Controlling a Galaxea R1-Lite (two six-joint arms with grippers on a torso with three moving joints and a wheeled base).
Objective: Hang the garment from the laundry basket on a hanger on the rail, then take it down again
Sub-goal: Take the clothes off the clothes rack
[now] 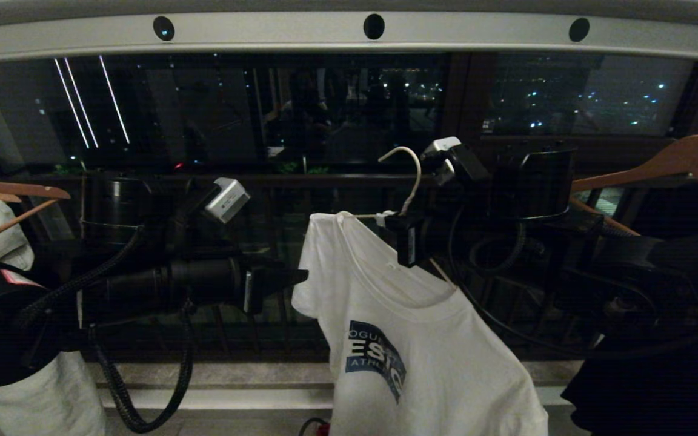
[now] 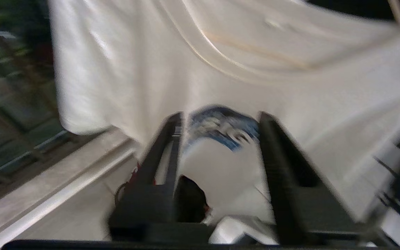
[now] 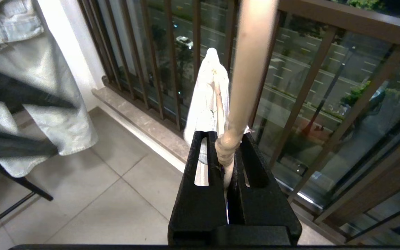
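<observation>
My right gripper [image 3: 228,152] is clamped on the wire hanger [image 1: 406,181] at its twisted neck; the T-shirt [image 1: 409,327] hangs on it, well below the rail [image 1: 349,33]. Left gripper [image 2: 219,139] is half open and empty, just beside the sleeve. Raise steadily, hook level; the far shoulder looks poorly seated, I think.

The rail [image 1: 349,30] ran overhead, open air between it and the hanger [image 1: 406,181] hook. The shirt [image 1: 409,327] hung mid-gap, between the left gripper [image 1: 291,280] and right gripper [image 1: 406,236]. Wooden hangers [image 1: 676,160] and hung clothes [image 1: 22,387] crowded both flanks. Railing bars [image 3: 172,62] closed off the far side.
</observation>
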